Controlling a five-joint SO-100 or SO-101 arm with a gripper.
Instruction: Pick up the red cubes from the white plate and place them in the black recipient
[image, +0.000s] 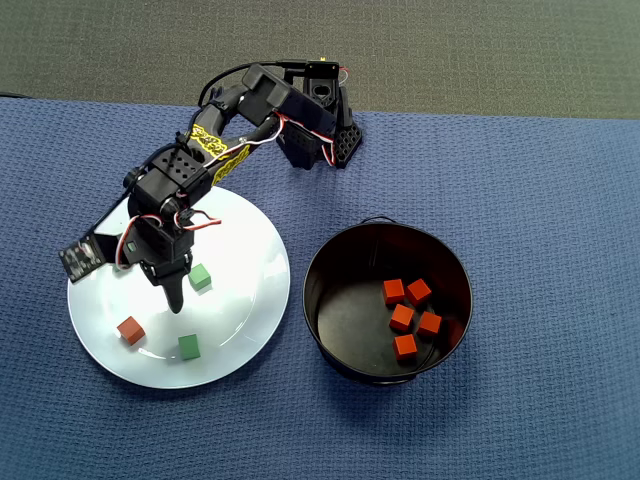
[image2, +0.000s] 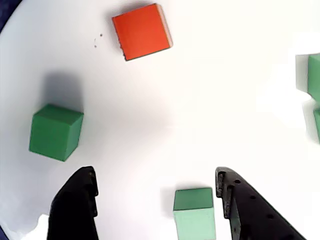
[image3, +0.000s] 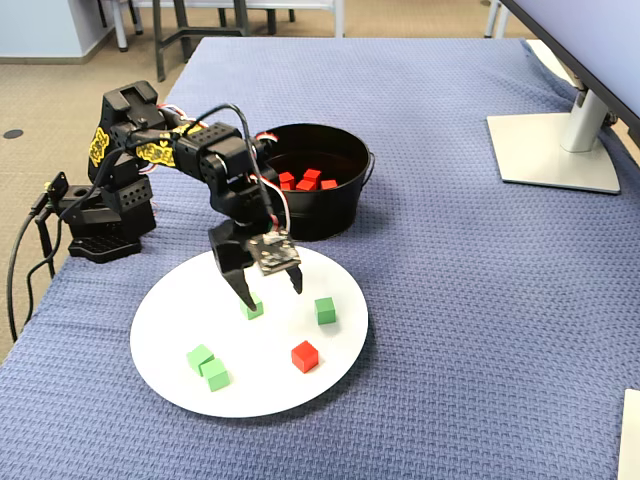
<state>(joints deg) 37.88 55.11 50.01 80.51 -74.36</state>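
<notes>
One red cube (image: 130, 329) (image2: 142, 31) (image3: 305, 355) lies on the white plate (image: 240, 250) (image2: 200, 100) (image3: 180, 300), towards its near-left part in the overhead view. Several more red cubes (image: 408, 318) (image3: 305, 181) lie in the black recipient (image: 340, 300) (image3: 330, 215) beside the plate. My gripper (image: 178, 295) (image2: 155, 172) (image3: 272, 297) hangs low over the plate, open and holding nothing. A green cube (image2: 194, 212) (image3: 252, 308) lies on the plate below the jaws, close to the right finger in the wrist view. The red cube on the plate lies ahead of the fingertips, apart from them.
Other green cubes (image: 189, 346) (image2: 55, 131) (image3: 325, 310) are scattered on the plate, two of them side by side (image3: 208, 367). The arm base (image3: 95, 215) stands behind the plate. A monitor stand (image3: 550, 150) occupies the far right of the blue cloth.
</notes>
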